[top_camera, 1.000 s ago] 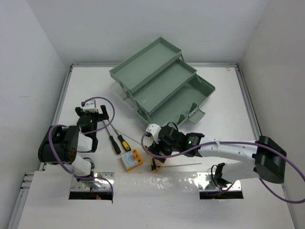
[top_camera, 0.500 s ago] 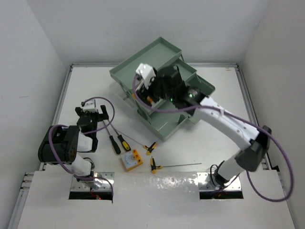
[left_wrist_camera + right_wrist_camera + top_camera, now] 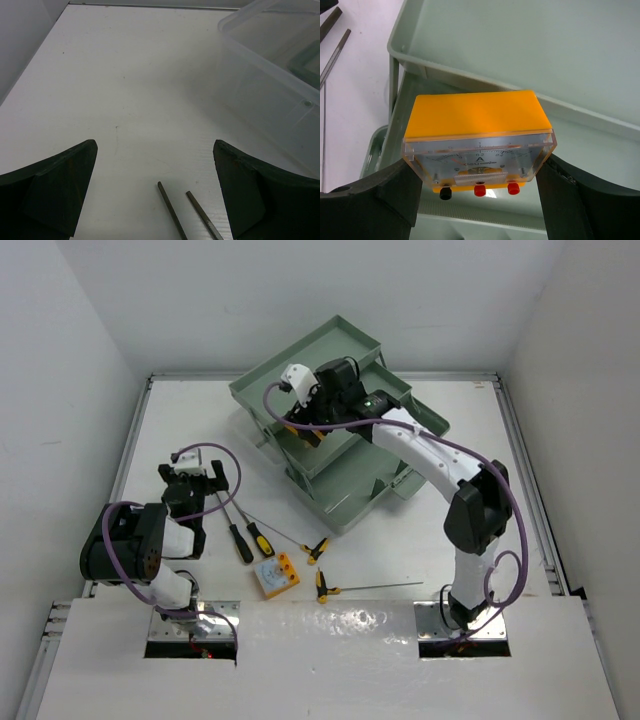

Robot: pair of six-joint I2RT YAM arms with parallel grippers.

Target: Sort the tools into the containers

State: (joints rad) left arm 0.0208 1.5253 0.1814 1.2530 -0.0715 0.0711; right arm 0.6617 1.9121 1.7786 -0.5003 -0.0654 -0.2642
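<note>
Gripping the meter [image 3: 475, 117] by its two short ends, the right gripper [image 3: 480, 200] has its fingers [image 3: 380, 200] narrowed onto the orange casing. The meter's long axis runs straight across from one finger to the other. Its dial faces back toward the wrist, with the three terminals along the near edge and the plain orange back pointing away, toward the trays [image 3: 530, 35]. It hangs just beyond the fingertips, above the step where one tray's rim meets the next tray down.

The meter looks like a light, stiff plastic box. Its smooth sides could slip, and the clear dial window is probably its fragile part. Holding it by the ends seems right, and it likely wants setting down gently rather than dropping.

The left gripper [image 3: 157, 195] is spread wide, low over the counter [image 3: 125, 75]. Two shafts [image 3: 170, 210] lie between its fingers.
</note>
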